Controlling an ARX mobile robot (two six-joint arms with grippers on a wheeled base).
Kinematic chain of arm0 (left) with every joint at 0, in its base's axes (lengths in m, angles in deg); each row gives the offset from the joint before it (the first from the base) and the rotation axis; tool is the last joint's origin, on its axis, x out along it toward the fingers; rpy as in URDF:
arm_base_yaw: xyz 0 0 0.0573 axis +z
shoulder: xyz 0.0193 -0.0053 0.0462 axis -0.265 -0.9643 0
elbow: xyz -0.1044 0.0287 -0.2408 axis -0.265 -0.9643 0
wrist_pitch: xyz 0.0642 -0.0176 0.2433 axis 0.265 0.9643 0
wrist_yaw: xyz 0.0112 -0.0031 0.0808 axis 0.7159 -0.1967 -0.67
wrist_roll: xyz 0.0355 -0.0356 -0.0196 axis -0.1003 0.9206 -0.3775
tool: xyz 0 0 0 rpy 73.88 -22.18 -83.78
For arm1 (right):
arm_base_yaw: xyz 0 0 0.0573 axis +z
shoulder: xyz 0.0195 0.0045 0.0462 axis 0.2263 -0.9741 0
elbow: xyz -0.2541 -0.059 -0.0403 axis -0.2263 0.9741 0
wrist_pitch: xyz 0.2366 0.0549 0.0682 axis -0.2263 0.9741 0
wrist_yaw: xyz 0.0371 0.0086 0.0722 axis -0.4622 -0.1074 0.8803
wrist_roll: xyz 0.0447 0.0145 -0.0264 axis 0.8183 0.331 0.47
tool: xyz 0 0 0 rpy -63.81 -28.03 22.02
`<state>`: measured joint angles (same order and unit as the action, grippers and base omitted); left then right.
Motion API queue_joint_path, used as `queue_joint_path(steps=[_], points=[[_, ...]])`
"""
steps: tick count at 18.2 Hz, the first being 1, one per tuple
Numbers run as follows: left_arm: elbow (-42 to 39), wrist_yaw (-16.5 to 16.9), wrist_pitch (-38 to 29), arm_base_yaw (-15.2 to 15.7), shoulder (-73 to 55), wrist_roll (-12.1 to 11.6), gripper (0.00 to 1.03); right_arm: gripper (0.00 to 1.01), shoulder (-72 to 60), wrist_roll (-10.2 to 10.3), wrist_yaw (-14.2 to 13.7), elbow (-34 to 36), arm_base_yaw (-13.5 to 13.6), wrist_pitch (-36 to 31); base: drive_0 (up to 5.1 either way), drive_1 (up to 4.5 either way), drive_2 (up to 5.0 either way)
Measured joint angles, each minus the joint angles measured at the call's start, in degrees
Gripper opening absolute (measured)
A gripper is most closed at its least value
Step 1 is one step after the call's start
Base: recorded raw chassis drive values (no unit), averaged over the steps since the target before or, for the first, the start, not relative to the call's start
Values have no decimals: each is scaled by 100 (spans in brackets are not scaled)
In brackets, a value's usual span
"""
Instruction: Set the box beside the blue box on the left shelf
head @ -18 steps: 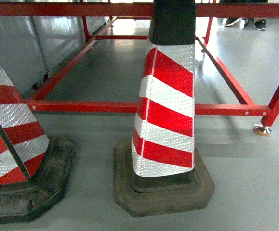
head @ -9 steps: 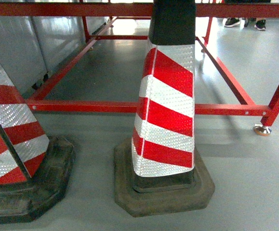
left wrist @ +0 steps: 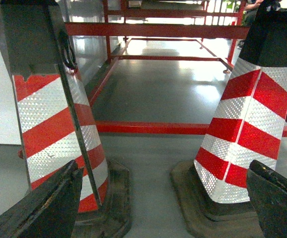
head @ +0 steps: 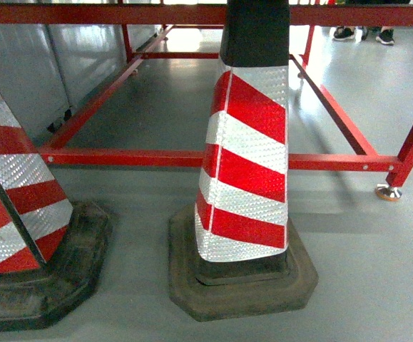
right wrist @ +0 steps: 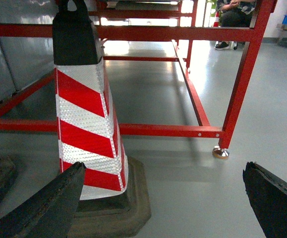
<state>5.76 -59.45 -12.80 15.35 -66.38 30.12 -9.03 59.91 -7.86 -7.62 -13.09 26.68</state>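
The box and the left shelf are out of view in all three views. My left gripper (left wrist: 164,171) is open, its dark fingers (left wrist: 54,203) spread at the bottom corners of the left wrist view, with two cone bases and bare floor between them. My right gripper (right wrist: 164,171) is also open and holds nothing; its fingertips (right wrist: 267,196) frame grey floor beside a cone base. Neither gripper shows in the head view.
A red-and-white striped cone (head: 247,164) on a black base stands close ahead, with a second cone (head: 13,206) at the left. Behind them runs a red metal frame (head: 120,157) with a foot pad (head: 388,191). Grey panels (head: 28,64) line the left. A seated person's shoes (head: 359,32) show far back.
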Motion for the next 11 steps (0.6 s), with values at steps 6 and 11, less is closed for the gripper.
queue_joint_path(steps=[6, 11], points=[[0, -2, 24, 0, 0, 0, 98, 98, 0, -2, 0, 0, 0, 17, 0, 0, 0], [0, -17, 9, 0, 0, 7, 98, 98, 0, 0, -2, 0, 0, 11, 0, 0, 0]])
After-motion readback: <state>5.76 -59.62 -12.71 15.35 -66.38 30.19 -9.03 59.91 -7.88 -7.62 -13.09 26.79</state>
